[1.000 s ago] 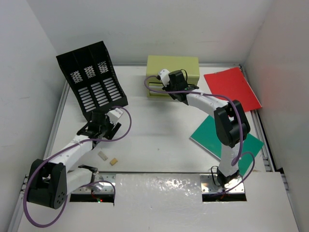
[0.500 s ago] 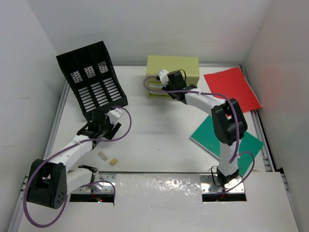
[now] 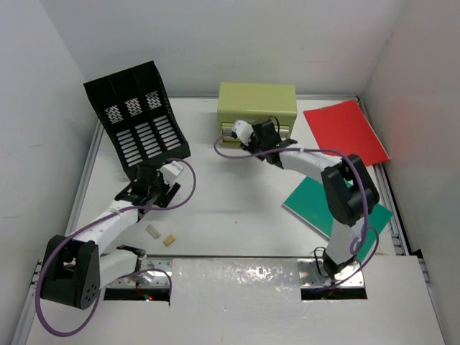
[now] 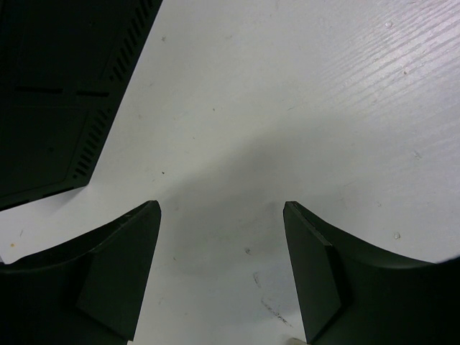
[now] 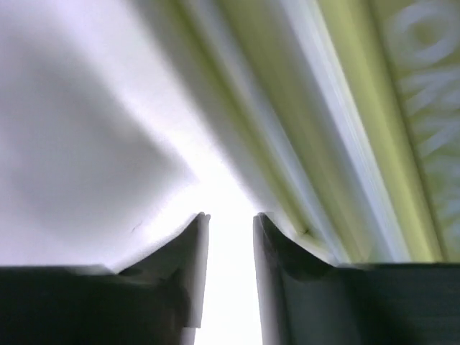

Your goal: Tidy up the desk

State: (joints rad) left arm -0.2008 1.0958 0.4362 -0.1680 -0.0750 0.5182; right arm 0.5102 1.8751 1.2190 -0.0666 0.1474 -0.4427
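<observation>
The right gripper (image 5: 230, 219) sits at the front of the green drawer chest (image 3: 257, 100), its fingers only narrowly parted and gripping nothing. Well left of the chest, the left gripper (image 4: 221, 208) hangs spread wide and empty over the white desk (image 3: 237, 194), which spreads out before the chest.

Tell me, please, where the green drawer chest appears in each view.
Top external: the chest stands at the back centre of the desk.
Left wrist: not in it.
Right wrist: close up and blurred, as yellow-green bands across the upper right.
Shared landmark: the white desk surface, visible in all three views.
</observation>
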